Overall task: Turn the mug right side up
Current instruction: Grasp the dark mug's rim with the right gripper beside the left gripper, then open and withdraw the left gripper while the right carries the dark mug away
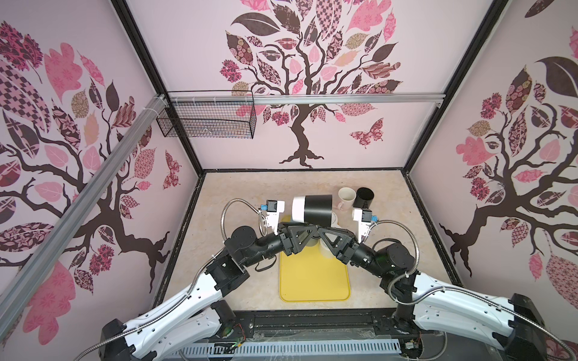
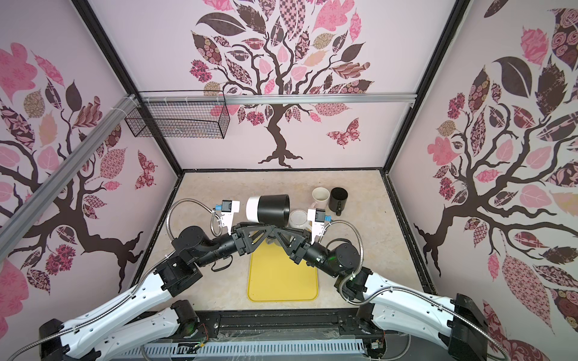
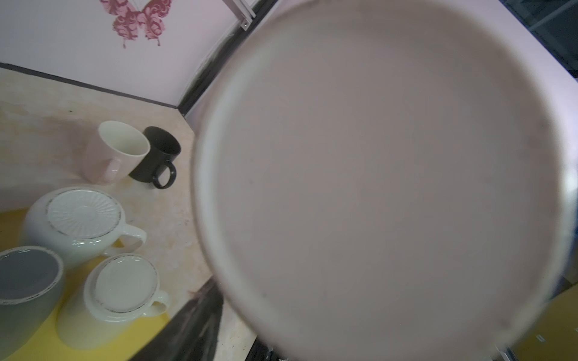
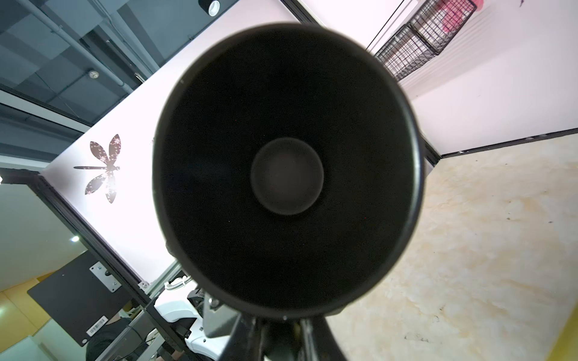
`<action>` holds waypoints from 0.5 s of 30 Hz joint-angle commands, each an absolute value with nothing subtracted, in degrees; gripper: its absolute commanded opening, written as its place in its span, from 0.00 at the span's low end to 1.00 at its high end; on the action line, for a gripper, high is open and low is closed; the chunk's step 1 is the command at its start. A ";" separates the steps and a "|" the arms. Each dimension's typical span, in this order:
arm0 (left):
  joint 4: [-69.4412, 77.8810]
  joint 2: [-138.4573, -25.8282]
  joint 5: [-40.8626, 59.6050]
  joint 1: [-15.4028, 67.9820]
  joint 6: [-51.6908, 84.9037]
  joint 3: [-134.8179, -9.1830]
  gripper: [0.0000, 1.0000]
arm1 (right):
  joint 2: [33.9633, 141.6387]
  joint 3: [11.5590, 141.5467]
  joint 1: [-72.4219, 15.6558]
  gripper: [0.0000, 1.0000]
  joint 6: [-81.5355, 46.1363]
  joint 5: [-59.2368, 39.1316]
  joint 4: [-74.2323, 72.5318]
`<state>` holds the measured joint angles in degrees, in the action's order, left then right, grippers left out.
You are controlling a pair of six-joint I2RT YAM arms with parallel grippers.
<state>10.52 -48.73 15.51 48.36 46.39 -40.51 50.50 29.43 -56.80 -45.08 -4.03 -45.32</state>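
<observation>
A mug (image 1: 312, 208) with a black body and a white base hangs on its side above the far end of the yellow tray (image 1: 312, 281) in both top views (image 2: 269, 208). My right gripper (image 1: 322, 231) is shut on the mug at its lower rim. The right wrist view looks straight into the black inside of the mug (image 4: 287, 175). My left gripper (image 1: 301, 226) sits just below the mug's white end. The pale base of the mug (image 3: 375, 172) fills the left wrist view. One dark left finger (image 3: 200, 322) stands far out to the side, blurred; the other is hidden.
Three upside-down mugs stand at the tray's far end: a wide white mug (image 3: 83, 215), a cream mug (image 3: 125, 284) and a grey mug (image 3: 28, 275). Behind them stand an upright cream mug (image 1: 347, 197) and an upright black mug (image 1: 364, 197). A wire basket (image 1: 206, 118) hangs on the back wall.
</observation>
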 commanded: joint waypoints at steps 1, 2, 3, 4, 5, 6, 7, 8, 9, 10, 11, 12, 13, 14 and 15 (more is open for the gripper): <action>0.79 -45.67 10.47 48.97 39.61 -44.27 0.97 | 49.30 34.24 -55.64 0.00 -42.43 -1.15 -43.65; -1.41 -45.06 8.75 48.98 38.13 -44.81 0.97 | 49.25 34.41 -55.55 0.00 -41.93 -1.02 -43.18; -4.16 -44.46 6.48 48.97 36.98 -45.43 0.97 | 49.38 35.26 -55.56 0.00 -41.48 -0.39 -40.92; -6.56 -43.92 4.47 48.96 35.83 -45.87 0.97 | 49.47 36.04 -55.50 0.00 -40.93 0.25 -38.69; -9.40 -43.19 1.85 48.96 34.49 -46.44 0.97 | 49.61 36.94 -55.38 0.00 -40.04 1.06 -36.31; -12.28 -42.33 -1.40 48.96 33.68 -46.83 0.97 | 49.86 38.36 -55.10 0.00 -39.25 1.82 -33.13; -14.30 -41.47 -4.45 48.96 32.95 -46.80 0.97 | 50.03 39.50 -54.68 0.00 -38.41 2.33 -30.77; -15.66 -40.23 -7.74 48.96 32.35 -46.45 0.97 | 50.17 40.65 -54.39 0.00 -37.62 3.02 -28.57; -17.04 -39.11 -10.70 48.96 32.03 -45.86 0.97 | 50.57 42.37 -54.04 0.00 -36.50 4.33 -25.20; -18.39 -38.35 -12.73 48.96 31.78 -45.61 0.97 | 51.03 44.05 -53.77 0.00 -35.59 5.40 -22.10; -19.94 -37.87 -14.31 48.96 31.54 -45.64 0.97 | 51.76 46.02 -53.40 0.00 -34.08 6.83 -19.00; -22.12 -37.88 -15.51 48.96 31.50 -46.15 0.97 | 52.45 47.77 -53.32 0.00 -32.74 8.67 -16.12; -24.46 -38.41 -16.05 48.96 31.46 -47.00 0.97 | 53.21 49.40 -53.07 0.00 -31.60 10.01 -14.01; -27.18 -39.06 -16.44 49.02 31.14 -48.25 0.97 | 54.25 51.28 -52.77 0.00 -30.40 11.17 -11.78; -29.31 -39.66 -16.91 48.96 30.77 -49.06 0.97 | 55.82 53.66 -52.34 0.00 -29.60 12.53 -8.59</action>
<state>-20.16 -38.35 -10.81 48.93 33.43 -44.77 54.22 46.57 -53.25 -35.22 6.81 -13.58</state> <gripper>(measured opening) 0.974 0.177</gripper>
